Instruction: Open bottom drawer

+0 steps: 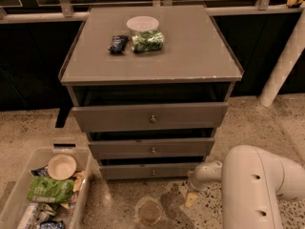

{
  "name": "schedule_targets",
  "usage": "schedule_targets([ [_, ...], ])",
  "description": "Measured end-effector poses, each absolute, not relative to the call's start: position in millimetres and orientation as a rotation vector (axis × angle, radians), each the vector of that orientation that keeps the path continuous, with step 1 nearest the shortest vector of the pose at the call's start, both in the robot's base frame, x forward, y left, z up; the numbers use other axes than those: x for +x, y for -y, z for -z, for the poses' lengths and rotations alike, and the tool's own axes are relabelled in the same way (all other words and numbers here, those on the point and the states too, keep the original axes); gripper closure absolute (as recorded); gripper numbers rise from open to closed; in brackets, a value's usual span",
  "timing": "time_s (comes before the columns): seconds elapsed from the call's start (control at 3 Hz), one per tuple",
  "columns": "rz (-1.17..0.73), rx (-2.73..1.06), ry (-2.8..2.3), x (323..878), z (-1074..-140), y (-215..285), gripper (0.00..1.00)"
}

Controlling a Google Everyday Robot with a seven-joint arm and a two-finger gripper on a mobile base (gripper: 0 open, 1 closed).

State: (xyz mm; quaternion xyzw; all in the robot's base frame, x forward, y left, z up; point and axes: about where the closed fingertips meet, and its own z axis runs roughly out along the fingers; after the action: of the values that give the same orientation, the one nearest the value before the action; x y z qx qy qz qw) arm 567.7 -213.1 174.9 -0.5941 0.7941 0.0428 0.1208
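The bottom drawer [143,171] is the lowest, narrowest-looking grey front of the cabinet, with a small round metal knob [153,172] at its centre. It sits slightly out, like the two drawers above it. My gripper [189,200] hangs low over the floor, below and to the right of the bottom drawer's right end, apart from the knob. My white arm [252,185] fills the lower right of the view.
On the cabinet top [190,46] lie a white bowl [142,24], a green snack bag [147,41] and a dark packet [117,44]. A clear bin [14,194] of snacks and a bowl stands on the floor at left. A white post [286,61] rises at right.
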Motion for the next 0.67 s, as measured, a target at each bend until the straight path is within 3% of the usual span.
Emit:
schedule_targets([
  [0.33, -0.171, -1.741, -2.303, 568.4, -172.2, 214.6, 0.0],
  [0.67, -0.379, -1.682, -2.294, 558.9, -151.6, 202.4, 0.0],
])
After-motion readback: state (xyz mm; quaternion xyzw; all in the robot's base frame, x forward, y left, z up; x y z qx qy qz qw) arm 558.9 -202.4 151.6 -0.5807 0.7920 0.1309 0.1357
